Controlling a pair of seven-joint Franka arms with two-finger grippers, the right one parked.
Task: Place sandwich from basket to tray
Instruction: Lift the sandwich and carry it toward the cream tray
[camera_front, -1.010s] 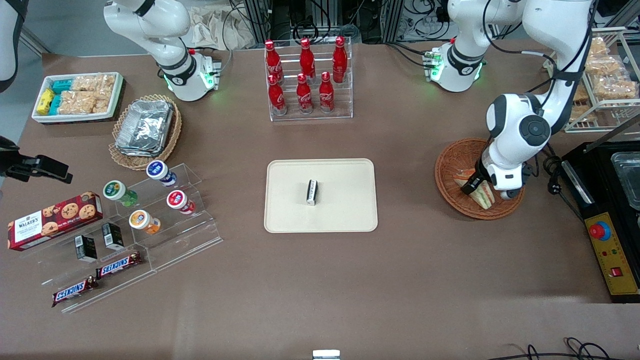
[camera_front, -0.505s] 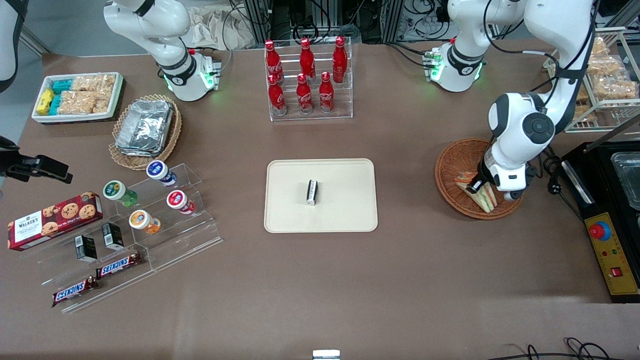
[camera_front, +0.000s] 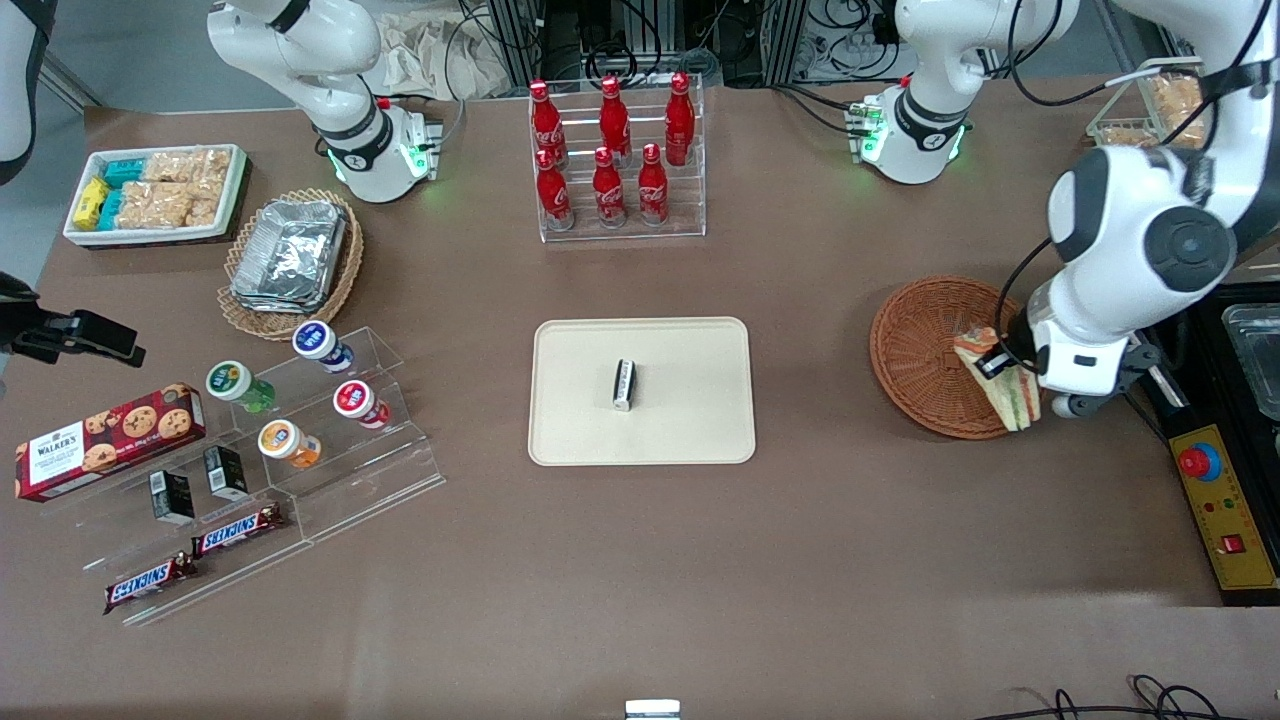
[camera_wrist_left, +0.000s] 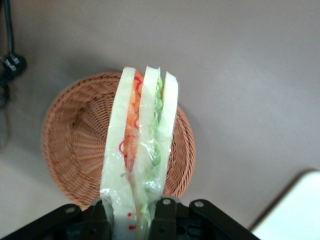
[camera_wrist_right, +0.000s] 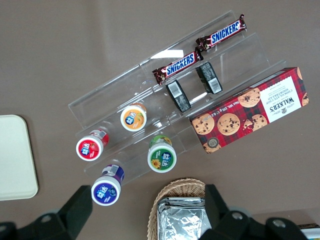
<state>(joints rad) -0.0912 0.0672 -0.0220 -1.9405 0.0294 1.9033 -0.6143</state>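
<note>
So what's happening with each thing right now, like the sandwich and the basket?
sandwich: held in the gripper, lifted above the basket
gripper: shut on the sandwich, over the basket's rim
basket: empty
tray: holds one small dark packet, no sandwich yet

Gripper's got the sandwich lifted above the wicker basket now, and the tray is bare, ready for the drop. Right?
Not quite: the tray is not bare. The front view shows a small black-and-white packet already lying on it. The rest holds: the gripper is shut on the sandwich, lifted above the wicker basket, as the left wrist view shows.
</note>
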